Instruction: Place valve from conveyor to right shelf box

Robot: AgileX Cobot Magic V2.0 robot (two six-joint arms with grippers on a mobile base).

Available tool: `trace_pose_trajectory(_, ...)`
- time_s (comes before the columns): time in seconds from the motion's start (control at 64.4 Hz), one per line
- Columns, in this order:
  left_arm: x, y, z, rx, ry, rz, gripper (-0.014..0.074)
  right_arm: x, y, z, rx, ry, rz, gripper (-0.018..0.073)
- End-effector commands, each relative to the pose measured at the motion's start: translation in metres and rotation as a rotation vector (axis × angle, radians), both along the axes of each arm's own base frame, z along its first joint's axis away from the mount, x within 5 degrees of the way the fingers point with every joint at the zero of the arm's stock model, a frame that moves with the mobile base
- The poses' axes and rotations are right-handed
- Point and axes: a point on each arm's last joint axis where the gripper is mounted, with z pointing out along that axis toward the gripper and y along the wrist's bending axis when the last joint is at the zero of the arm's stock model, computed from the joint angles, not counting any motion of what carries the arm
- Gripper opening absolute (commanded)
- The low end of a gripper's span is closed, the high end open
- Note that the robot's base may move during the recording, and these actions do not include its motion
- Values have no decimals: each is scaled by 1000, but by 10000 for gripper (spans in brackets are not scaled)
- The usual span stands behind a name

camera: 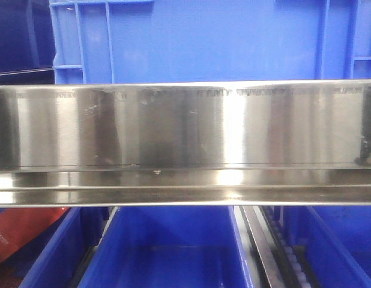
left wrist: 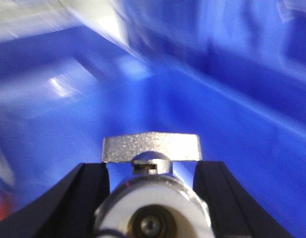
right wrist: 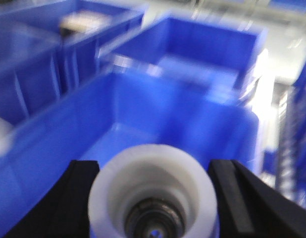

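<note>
Front view: a brushed stainless shelf beam (camera: 185,126) runs across the middle of the frame, scuffed and streaked with glare. A blue crate (camera: 215,39) stands behind it, upper centre. Below it sit three open blue bins: centre (camera: 167,246), lower left (camera: 53,252), lower right (camera: 335,246). A metal roller track (camera: 275,246) lies between the centre and right bins. A red-orange object (camera: 17,231) shows at the lower left edge; too little is visible to identify it.

Left wrist view: heavy motion blur. The left gripper (left wrist: 153,168) is clamped on the valve (left wrist: 152,198), with black fingers (left wrist: 88,198) against either side. The white end cap faces the camera and the silver lever is on top. The blurred blue bin interior (left wrist: 232,114) fills the background.

Right wrist view: the right gripper (right wrist: 154,166) grips a white-capped piece (right wrist: 152,173) with a metal bore; no lever is visible on it. It hangs over the open front bin (right wrist: 143,114). A further bin (right wrist: 207,49) lies behind, upper centre, and more bins (right wrist: 44,64) stand at left. The right edge shows a blurred pale rail and roller track.
</note>
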Motion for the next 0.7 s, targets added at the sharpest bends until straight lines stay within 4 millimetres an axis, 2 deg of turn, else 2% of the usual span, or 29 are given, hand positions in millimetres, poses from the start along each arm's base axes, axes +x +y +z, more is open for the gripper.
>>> trace_pose_trajectory(0.0,13,-14,-15,10,26,-19,-111,17,7,-9,-8,-2,-2,-155)
trace_pose_trajectory(0.171,38,-28,-57,75,156,-25,-111,50,22,-50,-68,129,3,-155)
trace_pose_trajectory(0.295,46,-32,-74,101,207,-27,-103,66,30,-74,-100,199,5,-155)
trace_pose_trajectory(0.341,48,-33,-78,107,219,-27,-69,72,32,-83,-111,225,6,-145)
trace_pose_trajectory(0.403,51,-35,-83,115,239,-29,-1,76,34,-91,-122,249,7,-118)
trace_pose_trajectory(0.497,52,-36,-91,132,273,-31,165,80,36,-99,-136,278,9,-32)
trace_pose_trajectory(0.605,53,-36,-92,138,283,-32,381,81,36,-102,-145,297,11,170)
trace_pose_trajectory(0.683,53,-36,-92,138,283,-32,504,80,36,-102,-146,300,12,337)
